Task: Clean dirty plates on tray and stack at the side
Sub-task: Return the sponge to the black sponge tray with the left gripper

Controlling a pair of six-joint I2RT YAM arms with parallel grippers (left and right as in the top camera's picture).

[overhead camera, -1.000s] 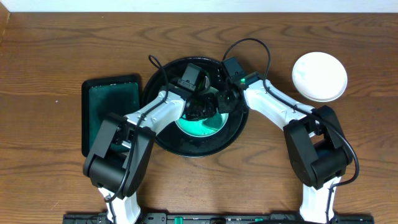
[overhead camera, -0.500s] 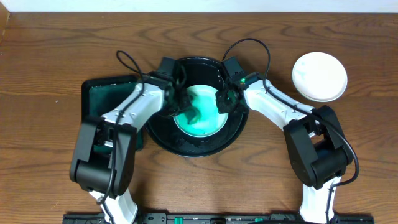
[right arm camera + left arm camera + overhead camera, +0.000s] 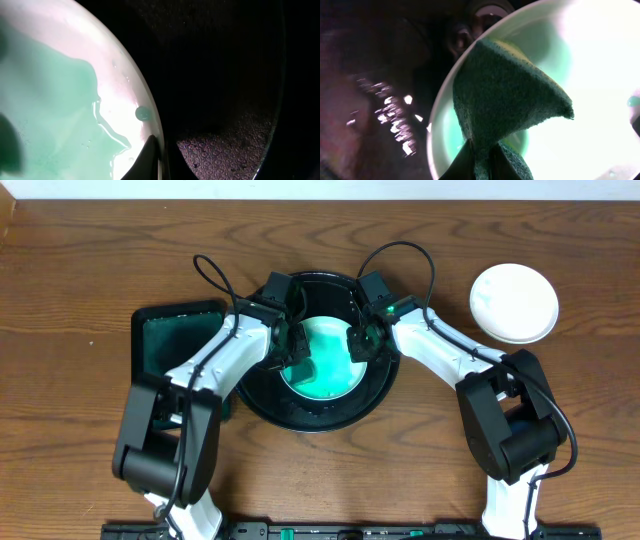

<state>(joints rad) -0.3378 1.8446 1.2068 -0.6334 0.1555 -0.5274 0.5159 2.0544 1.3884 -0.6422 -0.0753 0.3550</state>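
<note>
At frame centre, green-smeared plate seated in black tray, its rim pinched by closed right gripper, green sponge clamped in left gripper over it, white plate set on surface at upper right

Green-smeared white plate on glossy black tray (dark green sponge)

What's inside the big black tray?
A plate smeared green, with the left gripper holding a green sponge on it. Whether more plates lie beneath is hidden.
</note>
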